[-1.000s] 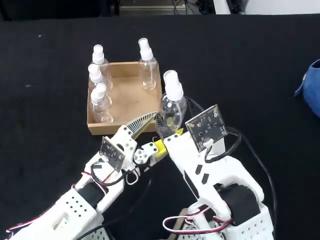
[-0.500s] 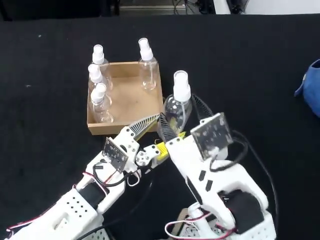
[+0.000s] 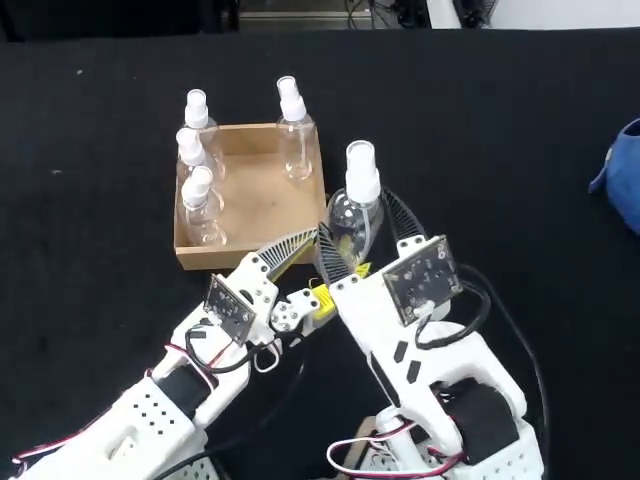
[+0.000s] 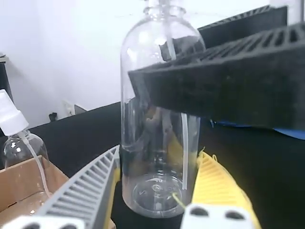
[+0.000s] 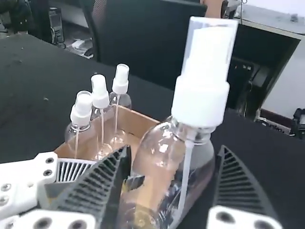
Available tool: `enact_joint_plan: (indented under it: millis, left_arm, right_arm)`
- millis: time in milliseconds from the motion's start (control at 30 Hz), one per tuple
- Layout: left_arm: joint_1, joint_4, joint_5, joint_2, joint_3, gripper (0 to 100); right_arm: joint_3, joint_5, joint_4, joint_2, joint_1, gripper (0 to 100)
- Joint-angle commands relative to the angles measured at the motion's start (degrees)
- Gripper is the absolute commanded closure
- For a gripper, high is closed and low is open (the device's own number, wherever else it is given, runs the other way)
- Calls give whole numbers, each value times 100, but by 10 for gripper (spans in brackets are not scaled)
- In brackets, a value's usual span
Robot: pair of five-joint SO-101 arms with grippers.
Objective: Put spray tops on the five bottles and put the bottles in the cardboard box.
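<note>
Two grippers at one bottle. Left gripper (image 4: 159, 153): grey ribbed finger and yellow finger pressed to either side of the bottle (image 3: 352, 215) low on its body, closed on it near the base. Left arm comes in low from the near left corner of the high view, wrist angled toward the box. Right gripper (image 5: 175, 150): black fingers spread around the same bottle higher up. One finger sits close against the glass and the other stands clear with a visible gap, so it is not clamped. Right arm comes up from the near edge, wrist bent forward toward the bottle.

Bottle clear, near upright with a slight lean, spray top (image 3: 362, 170) seated on its neck. It is just outside the cardboard box (image 3: 215, 260), beside the right wall near the front corner. Inside the box: three bottles (image 3: 203, 205) in a row along the left wall, fourth bottle (image 3: 295, 135) in the far right corner, all with spray tops. Black table (image 3: 500, 120). Blue object (image 3: 625, 185) at the right edge, well apart.
</note>
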Motion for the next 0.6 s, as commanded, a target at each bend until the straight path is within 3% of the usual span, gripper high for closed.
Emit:
enact_joint_plan:
  millis: [0,67,133,567]
  left_arm:
    - [57,9,44,-18,145,970]
    - [57,9,44,-18,145,970]
    - [48,9,35,-18,145,970]
    - [48,9,26,-18,145,970]
  right_arm:
    - [-48,53,-237,31,88,884]
    - [-48,44,-308,31,123,995]
    - [-31,44,-325,31,123,963]
    - [-31,53,-325,31,123,988]
